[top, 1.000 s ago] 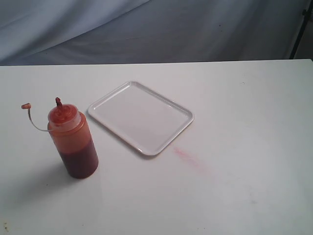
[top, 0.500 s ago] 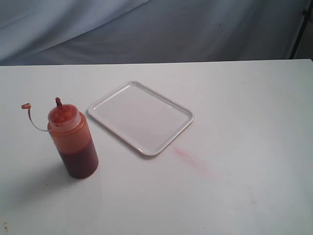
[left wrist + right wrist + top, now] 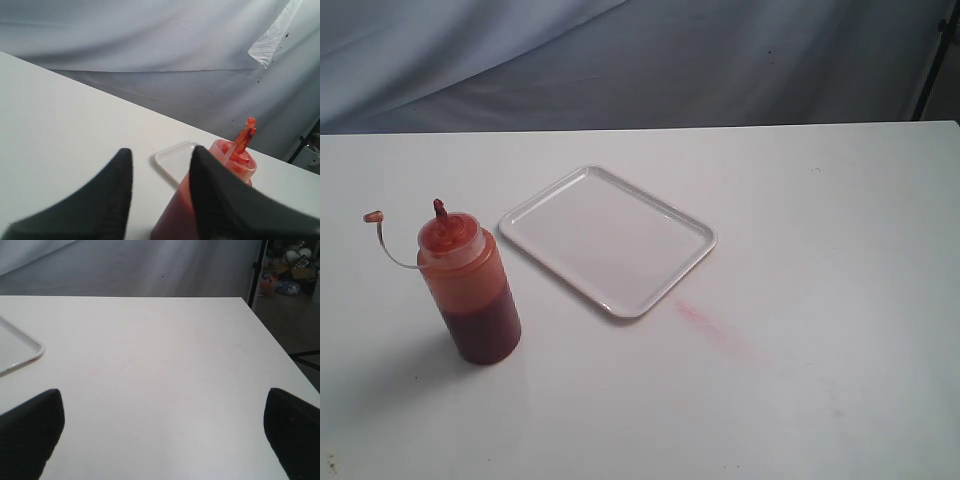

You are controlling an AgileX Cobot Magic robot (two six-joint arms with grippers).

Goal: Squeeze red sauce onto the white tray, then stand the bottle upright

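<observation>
Approach seemed the step: the bottle (image 3: 468,290) stood upright near the counter's (image 3: 840,250) left edge, beside the bare white tray (image 3: 610,240). Left hand (image 3: 161,155) was narrowly parted and empty, right hand (image 3: 162,405) wide apart. Next, the left hand needed to straddle the bottle.

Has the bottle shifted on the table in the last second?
No. In the exterior view the bottle stands upright in the same spot, with the same gap to the white tray.
</observation>
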